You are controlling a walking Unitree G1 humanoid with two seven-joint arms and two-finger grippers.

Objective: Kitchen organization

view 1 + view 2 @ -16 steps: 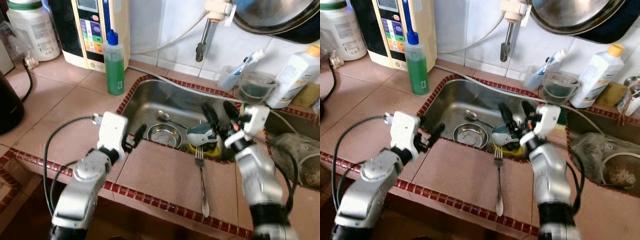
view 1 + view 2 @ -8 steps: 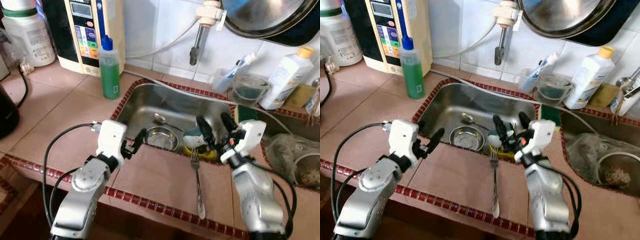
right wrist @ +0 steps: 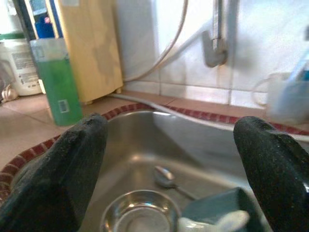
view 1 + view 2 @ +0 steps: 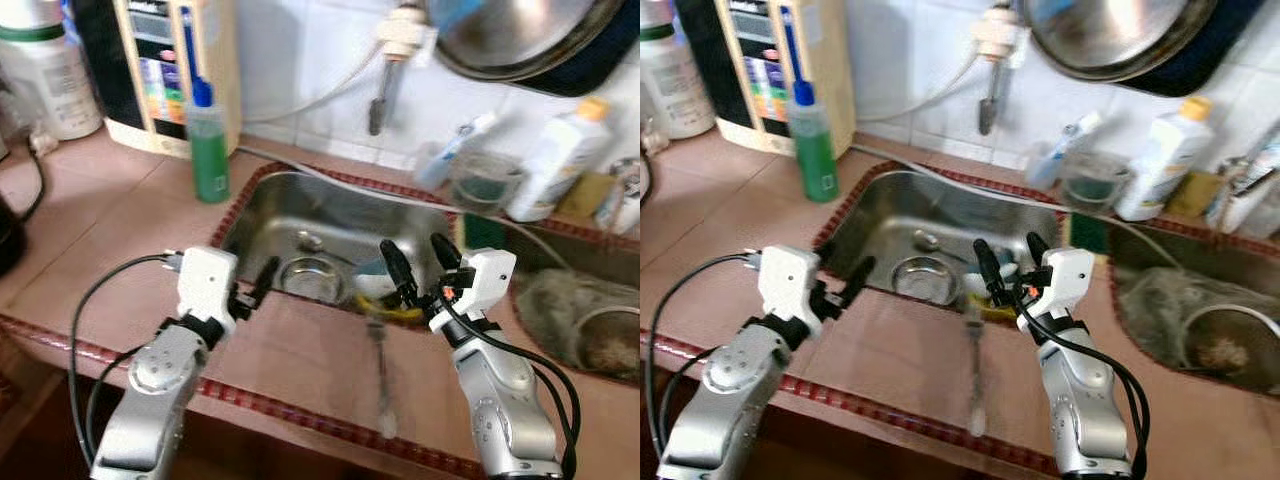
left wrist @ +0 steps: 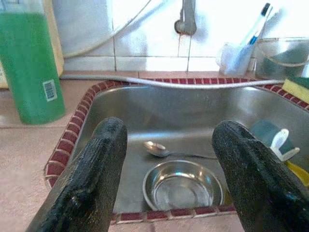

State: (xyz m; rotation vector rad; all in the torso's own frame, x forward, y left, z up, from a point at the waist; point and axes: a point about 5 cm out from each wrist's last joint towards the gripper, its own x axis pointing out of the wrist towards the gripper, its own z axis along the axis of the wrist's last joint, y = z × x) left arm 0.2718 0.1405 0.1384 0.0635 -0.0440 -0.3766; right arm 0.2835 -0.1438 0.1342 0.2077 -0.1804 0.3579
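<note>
A steel sink (image 4: 300, 210) holds a small steel bowl (image 5: 182, 186), a spoon (image 5: 159, 150) and a teal mug (image 5: 270, 137) with a white handle, which rests on something yellow (image 4: 385, 308). A fork (image 4: 378, 370), blurred, lies on the tiled counter just in front of the sink. My left gripper (image 4: 255, 285) hovers open and empty over the sink's front-left rim. Over the front rim near the mug, my right gripper (image 4: 418, 265) is also open and holds nothing. Both wrist views look between the black fingers (image 3: 72, 164) into the sink.
A green soap bottle (image 4: 207, 145) and a water purifier (image 4: 170, 70) stand at the back left. The tap (image 4: 385, 70) hangs over the sink. A plastic cup (image 4: 485, 178) and white bottle (image 4: 555, 165) stand back right, beside a second basin (image 4: 570, 310) with a bag.
The whole picture has shifted and blurred, so the camera has moved. Both grippers stay open and empty at the sink's front rim; the things in the sink lie as before.
</note>
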